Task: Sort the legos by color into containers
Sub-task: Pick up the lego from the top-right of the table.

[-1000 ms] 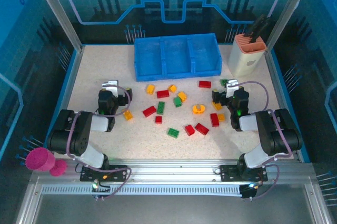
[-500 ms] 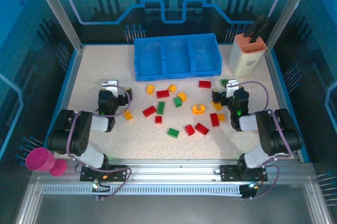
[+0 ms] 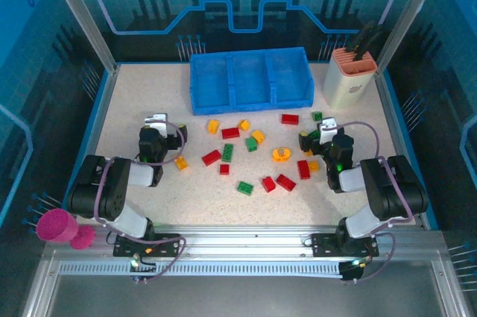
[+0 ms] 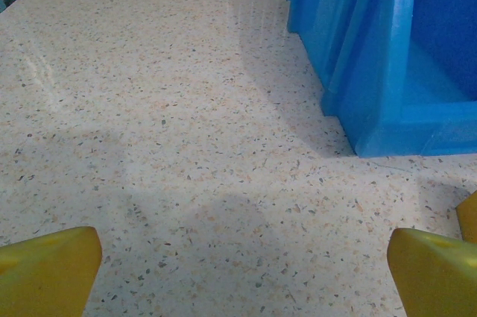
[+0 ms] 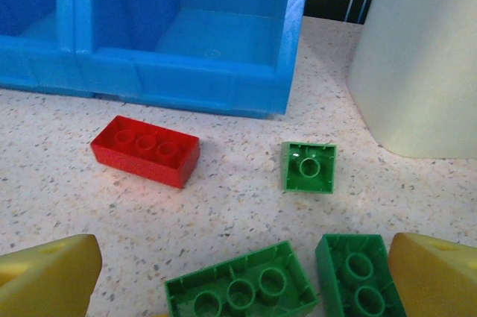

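Left gripper [image 4: 238, 276] is spread wide, its yellow fingertips at the bottom corners over the bare speckled table [image 4: 186, 145], with the blue tray [image 4: 373, 101] at upper right. Right gripper [image 5: 242, 276] is also wide apart, pinching nothing. Two green bricks [image 5: 360, 280] sit between its tips at the bottom edge, seemingly underside-up. A red brick [image 5: 145, 151] lies left of centre, a small green brick [image 5: 308, 167] right of it. From above, the legos [image 3: 230, 133] are scattered mid-frame on the table, below the tray.

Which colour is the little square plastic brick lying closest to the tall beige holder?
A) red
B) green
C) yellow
B: the small square green brick sits on the speckled table right beside the beige holder, nearer than any red or yellow brick.
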You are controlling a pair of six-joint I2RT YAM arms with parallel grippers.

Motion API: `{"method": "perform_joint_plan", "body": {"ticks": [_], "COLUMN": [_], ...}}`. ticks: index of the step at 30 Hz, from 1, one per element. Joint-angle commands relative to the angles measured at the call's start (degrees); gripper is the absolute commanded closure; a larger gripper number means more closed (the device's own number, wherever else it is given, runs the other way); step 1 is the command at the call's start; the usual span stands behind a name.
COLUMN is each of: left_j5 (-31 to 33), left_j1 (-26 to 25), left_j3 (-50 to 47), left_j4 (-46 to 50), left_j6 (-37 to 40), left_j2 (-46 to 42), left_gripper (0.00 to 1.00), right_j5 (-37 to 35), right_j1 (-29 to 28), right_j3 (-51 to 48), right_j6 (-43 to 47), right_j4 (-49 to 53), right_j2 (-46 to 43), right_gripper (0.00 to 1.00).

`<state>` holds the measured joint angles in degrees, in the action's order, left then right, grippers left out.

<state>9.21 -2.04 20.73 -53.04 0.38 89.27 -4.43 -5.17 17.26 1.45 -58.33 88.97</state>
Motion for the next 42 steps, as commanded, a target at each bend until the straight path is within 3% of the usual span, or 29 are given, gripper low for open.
{"method": "perform_joint_plan", "body": {"ticks": [1, 11, 19, 21, 24, 28, 33, 42], "left_j5": [0.81, 0.80, -3.23, -1.65, 7.99, 6.70, 4.86, 1.27], "left_j1": [-0.24, -0.24, 1.61, 1.19, -1.27, -4.38, -6.67, -7.58], "left_j3": [0.46, 0.43, 1.06, 3.60, 14.48, 27.93, 45.54, 48.44], "left_j4": [-1.72, -1.74, -0.48, 6.81, 31.52, 50.01, 71.30, 77.21], "left_j6": [0.21, 0.17, -0.78, -0.44, -2.53, -5.90, -7.38, -5.10], "left_j2": [-0.06, -0.07, -0.27, -3.09, -11.94, -18.34, -15.90, -15.98], "left_gripper": [0.00, 0.01, 0.00, 0.00, 0.01, 0.01, 0.01, 0.00], "right_j5": [-4.44, -6.30, -7.01, -9.30, -16.20, -17.26, -7.16, 5.41], "right_j1": [0.56, 0.57, 0.51, 0.17, 0.36, 1.99, 5.87, 6.66], "right_j3": [3.06, 4.63, 5.08, 7.65, 16.11, 28.79, 40.28, 49.10], "right_j6": [-1.53, -2.14, -2.18, -2.52, -8.07, -12.55, -16.49, -13.05], "right_j4": [2.35, 5.25, 8.12, 17.34, 38.79, 61.64, 77.88, 85.31], "right_j2": [-0.73, -0.55, -3.38, -8.80, -16.19, -17.47, -11.63, 1.12], "right_gripper": [0.00, 0.00, 0.00, 0.00, 0.00, 0.00, 0.00, 0.02]}}
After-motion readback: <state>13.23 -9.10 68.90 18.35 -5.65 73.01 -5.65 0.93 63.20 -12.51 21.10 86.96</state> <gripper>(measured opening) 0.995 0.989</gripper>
